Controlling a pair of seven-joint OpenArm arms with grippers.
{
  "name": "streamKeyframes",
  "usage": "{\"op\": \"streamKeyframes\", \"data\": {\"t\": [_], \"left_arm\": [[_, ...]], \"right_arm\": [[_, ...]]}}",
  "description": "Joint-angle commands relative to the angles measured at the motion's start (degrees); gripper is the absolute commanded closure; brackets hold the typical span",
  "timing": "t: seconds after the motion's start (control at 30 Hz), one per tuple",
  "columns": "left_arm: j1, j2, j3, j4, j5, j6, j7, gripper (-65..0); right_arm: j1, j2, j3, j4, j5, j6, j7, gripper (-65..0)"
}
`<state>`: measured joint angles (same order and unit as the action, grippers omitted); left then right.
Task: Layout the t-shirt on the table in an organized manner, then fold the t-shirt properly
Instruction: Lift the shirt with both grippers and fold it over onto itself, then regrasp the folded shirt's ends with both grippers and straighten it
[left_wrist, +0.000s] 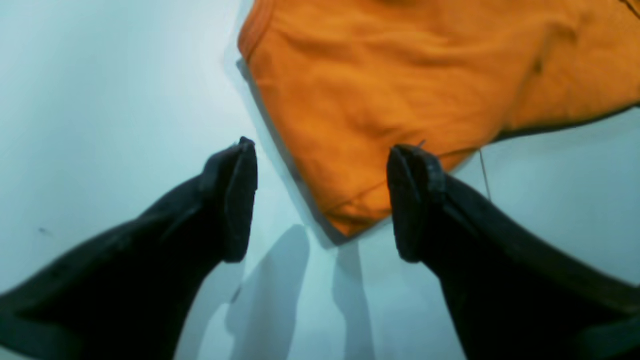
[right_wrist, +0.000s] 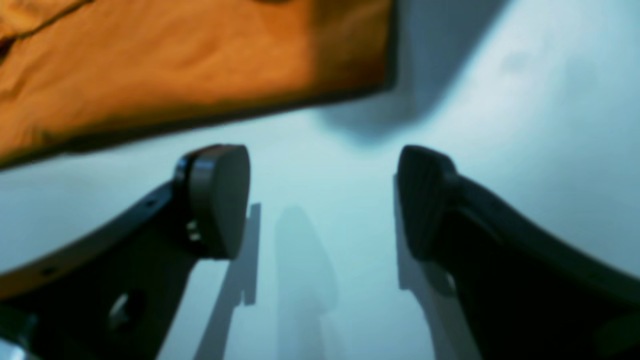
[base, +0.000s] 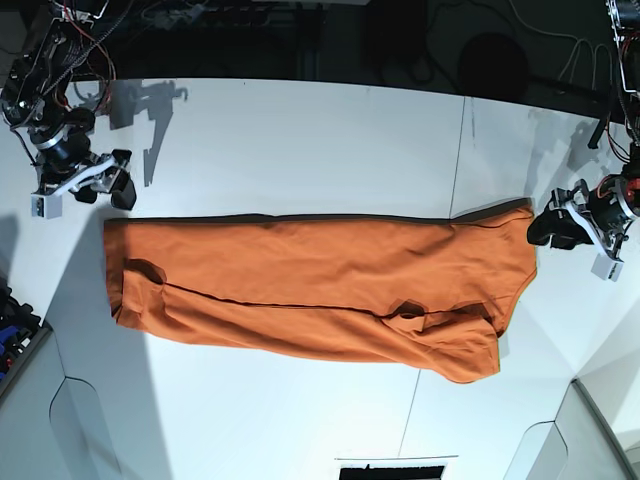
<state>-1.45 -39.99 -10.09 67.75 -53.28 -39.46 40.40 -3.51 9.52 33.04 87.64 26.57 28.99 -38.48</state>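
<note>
The orange t-shirt (base: 310, 295) lies across the middle of the white table (base: 300, 140), folded lengthwise into a long narrow band that crosses the table's thin dark seam line (base: 458, 160). A sleeve is tucked into the band on each side of that seam, and the lower edge is uneven and rumpled.

My left claw (left_wrist: 322, 200) hangs just off one end of the shirt, jaws part open and holding nothing. Between them, in the left wrist view, I see a hemmed corner of the t-shirt (left_wrist: 400, 85) resting on the table.

My right claw (right_wrist: 322, 202) sits beside the shirt's other end, at the far top corner, jaws wide apart and also empty. In the right wrist view only bare table lies between them, with the shirt's straight edge just beyond the tips.

I judge the cloth light, soft and limp. It should sag and crease when lifted, and a single layer may slide off the one under it. The firmest holds look like the stitched hems at the end corners, pinching all layers together so the fold stays intact. The smooth tabletop will likely let the fabric drag easily.
</note>
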Motion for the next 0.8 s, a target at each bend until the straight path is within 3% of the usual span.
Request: {"op": "streamKeyframes", "data": {"t": [0.0,0.17,0.33,0.6,0.67,0.77], "left_arm": [[-1.1,-1.6,-0.5,0.8,-0.4,-0.5,-2.2,-42.3],[-1.1,0.0,-0.5,0.0,5.0,-0.5,-2.9,-42.3],[-1.2,2.2,-0.4,-2.6,7.0,-0.5,-3.2,-42.3],[-1.2,2.6,-0.4,-7.6,7.3,-0.5,-4.6,-41.9],[-1.2,2.5,-0.4,-7.6,7.2,-0.5,-4.6,-35.0],[-1.0,2.5,-0.4,-7.6,6.0,-0.5,-3.3,-9.1]], "right_arm": [[1.2,0.8,0.2,0.6,-0.4,-0.7,2.3,-44.9],[2.2,0.9,0.2,-1.3,-2.1,-1.8,4.6,-44.9],[8.0,0.9,0.0,-8.2,-2.3,-1.8,4.6,-44.9],[12.7,0.9,-0.2,-17.2,-2.2,-0.3,5.1,-43.3],[12.5,0.9,-0.8,-17.1,-0.6,1.3,4.7,-34.5],[12.2,0.8,-1.2,-17.1,2.4,2.5,1.4,-10.9]]}}
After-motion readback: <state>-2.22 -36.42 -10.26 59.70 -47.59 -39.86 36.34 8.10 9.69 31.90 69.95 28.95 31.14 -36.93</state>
